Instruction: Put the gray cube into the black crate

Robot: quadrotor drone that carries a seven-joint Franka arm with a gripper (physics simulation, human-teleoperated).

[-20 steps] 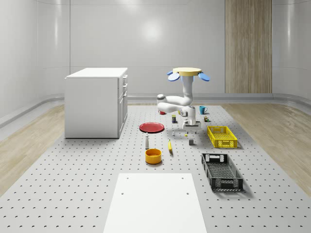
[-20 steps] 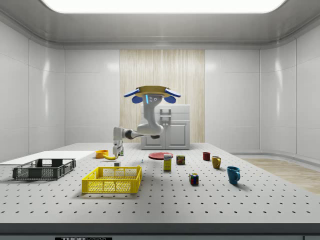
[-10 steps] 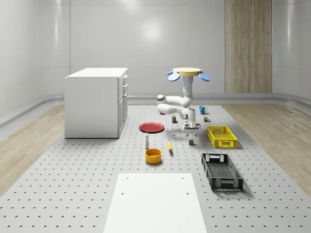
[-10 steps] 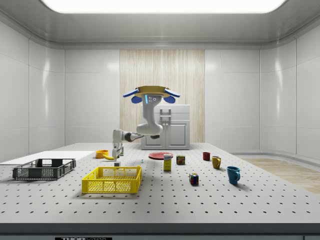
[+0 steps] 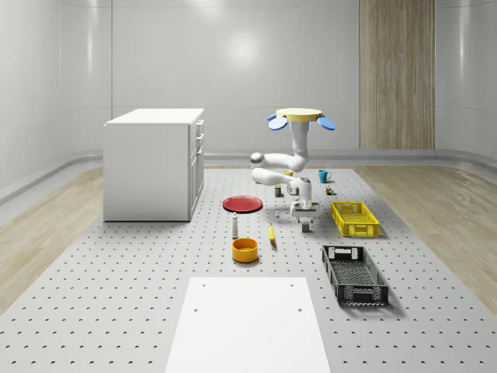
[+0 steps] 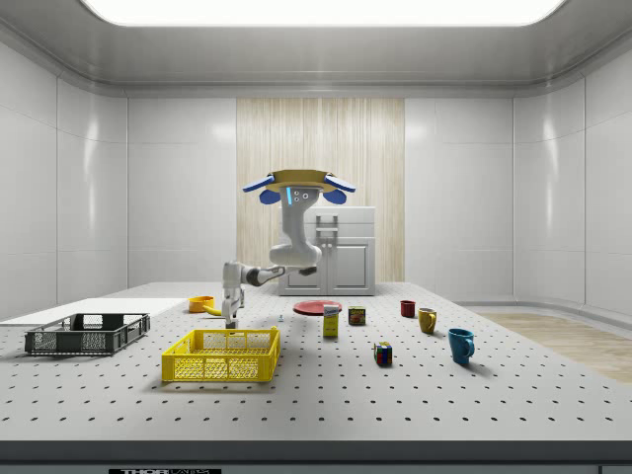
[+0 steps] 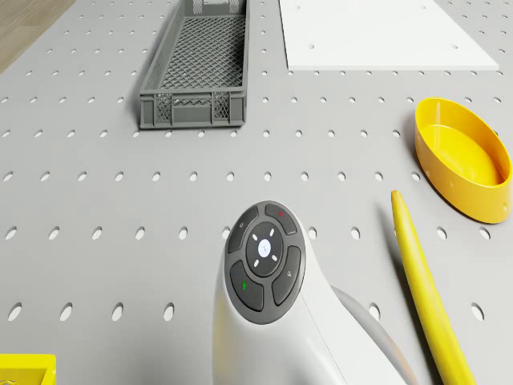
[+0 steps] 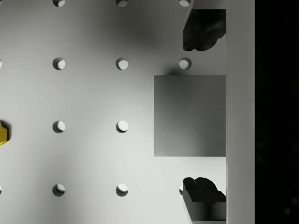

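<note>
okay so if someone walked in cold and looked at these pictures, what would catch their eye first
Probably the drone, hovering over the middle of the perforated table, its white arm folded down toward the surface. In the wrist view the gripper hangs straight above the gray cube, one of its dark fingers on either side, spread wider than the cube. The black crate lies nearer the whole-scene camera, beyond the bright yellow crate.

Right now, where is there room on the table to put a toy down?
Big bare patches: the white sheet in front, and the table between the cabinet and the orange bowl. The black crate is empty too. It is crowded where the gripper hangs over the gray cube, beside the yellow crate and banana.
</note>
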